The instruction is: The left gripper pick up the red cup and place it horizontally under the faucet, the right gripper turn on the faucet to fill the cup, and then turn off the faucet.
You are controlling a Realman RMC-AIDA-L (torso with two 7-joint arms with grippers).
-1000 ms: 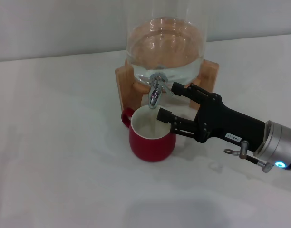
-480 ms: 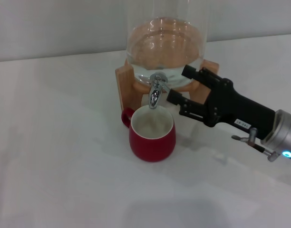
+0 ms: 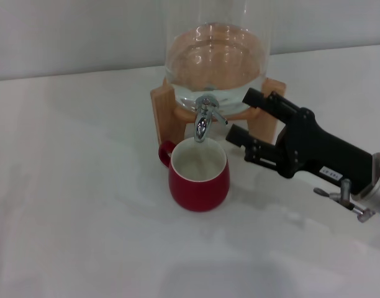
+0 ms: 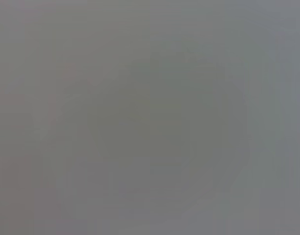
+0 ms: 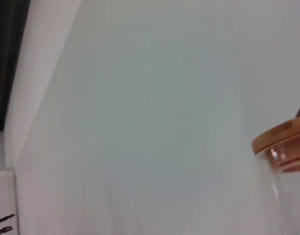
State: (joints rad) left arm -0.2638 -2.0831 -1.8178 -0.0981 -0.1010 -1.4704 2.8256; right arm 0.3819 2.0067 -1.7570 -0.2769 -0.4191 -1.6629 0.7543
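We see the red cup [image 3: 199, 176] standing upright on the white table [image 3: 72, 205] directly beneath the faucet [image 3: 203, 117] of the glass dispenser [image 3: 215, 56]. The right gripper [image 3: 239, 114] hovers just beside the faucet, fingers spread apart, touching nothing. The left gripper is out of sight.

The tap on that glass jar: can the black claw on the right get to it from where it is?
Probably yes. The right gripper is open beside the tap, with nothing between them; the red cup sits lower.
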